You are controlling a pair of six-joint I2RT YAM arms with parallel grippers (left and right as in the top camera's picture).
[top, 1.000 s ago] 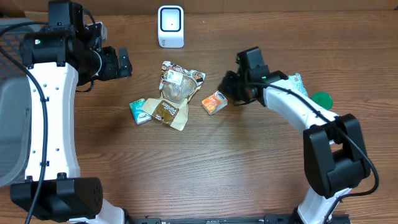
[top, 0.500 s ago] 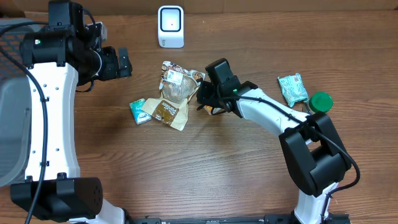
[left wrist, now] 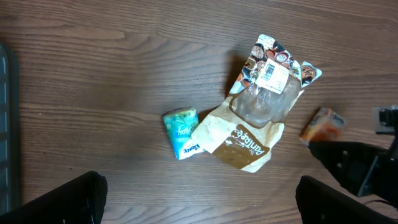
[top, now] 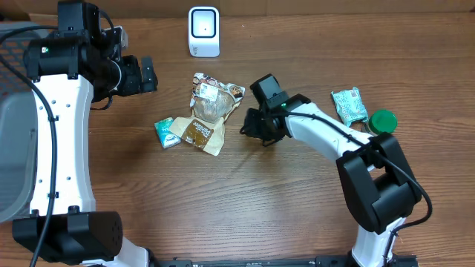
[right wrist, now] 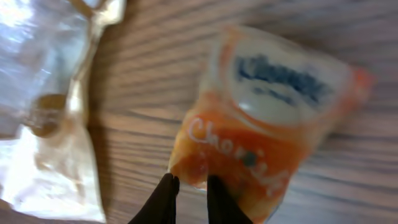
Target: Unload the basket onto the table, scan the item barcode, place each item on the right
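right gripper (right wrist: 191,182): part open at the lower edge of the orange soft-plastic tissue pack (right wrist: 273,118); no wrapper sits between the fingers yet.
task item: the orange pack is under my right gripper, just right of the pile; can't tell if it's clear of the brown wood tabletop (top: 297,215).
risk, grip: no grip yet on a floppy wrapper, so I judge it could slip out or droop on the carry.
risk, barcode: no barcode on the face I see; if it ends up turned away from the scanner, no read.
risk, pile: clear plastic pouch with a printed label (top: 214,100) lies just beside the pack, with a brown paper packet (top: 200,133) and a small teal tissue pack (top: 166,132) past it; a low sweep could drag the pouch.
left gripper (top: 149,74): wide open, holding nothing, hovers left of the pile, well apart; little collision worry.
risk, scanner: white boxy barcode scanner (top: 203,31) stands at the far edge, well apart from the pack; it's a long carry, and coming in low could knock it.
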